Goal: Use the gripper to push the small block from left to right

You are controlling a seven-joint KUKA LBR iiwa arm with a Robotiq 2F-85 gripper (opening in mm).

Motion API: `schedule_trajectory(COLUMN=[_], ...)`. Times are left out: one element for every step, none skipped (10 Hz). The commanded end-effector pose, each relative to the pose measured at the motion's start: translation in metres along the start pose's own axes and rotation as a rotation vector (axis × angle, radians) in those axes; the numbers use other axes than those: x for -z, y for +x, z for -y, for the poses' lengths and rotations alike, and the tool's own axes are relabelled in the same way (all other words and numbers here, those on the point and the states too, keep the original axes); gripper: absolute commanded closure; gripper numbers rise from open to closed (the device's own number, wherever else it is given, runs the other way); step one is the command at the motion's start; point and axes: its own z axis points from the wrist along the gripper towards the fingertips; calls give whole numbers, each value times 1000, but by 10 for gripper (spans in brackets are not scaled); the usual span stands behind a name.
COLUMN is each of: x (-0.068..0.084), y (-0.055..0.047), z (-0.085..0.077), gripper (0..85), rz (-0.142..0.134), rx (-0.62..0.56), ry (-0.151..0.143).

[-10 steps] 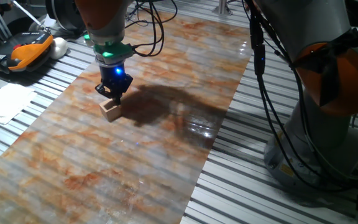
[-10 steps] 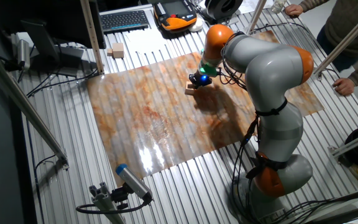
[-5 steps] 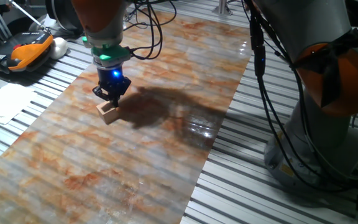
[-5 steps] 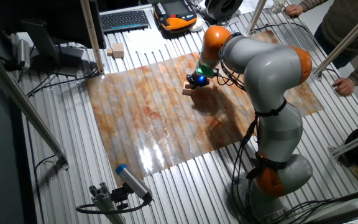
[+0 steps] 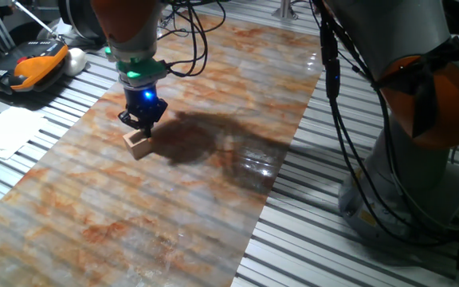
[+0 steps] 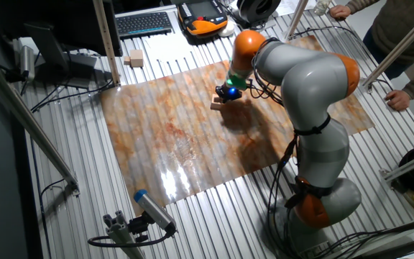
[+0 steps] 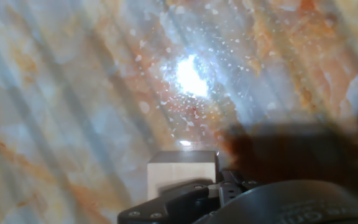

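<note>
One small light-tan wooden cube (image 5: 139, 143) on marbled worktop (image 5: 213, 207) | gripper (image 5: 140, 125) touching it, fingers' opening unclear | cube nudged leftward earlier | gripper now still

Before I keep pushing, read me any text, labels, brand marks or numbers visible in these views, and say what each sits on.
No text can be read in any view.
Small block: plain wood, no marking.
Pincer: only a blue light, no label.
Keyboard: keys too small to read.
Orange and black handheld unit: screen too small to read.
Marbled mat: pattern only.
</note>
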Motion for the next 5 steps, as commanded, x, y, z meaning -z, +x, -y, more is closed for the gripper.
schedule_trajectory(x=[0,0,0,0,0], y=[0,0,0,0,0], z=[0,0,0,0,0], gripper=[850,850,850,850,850], rz=[12,-2,-10,-11,-13], rx=[14,29,40,49,63], ry=[24,18,9,13,24])
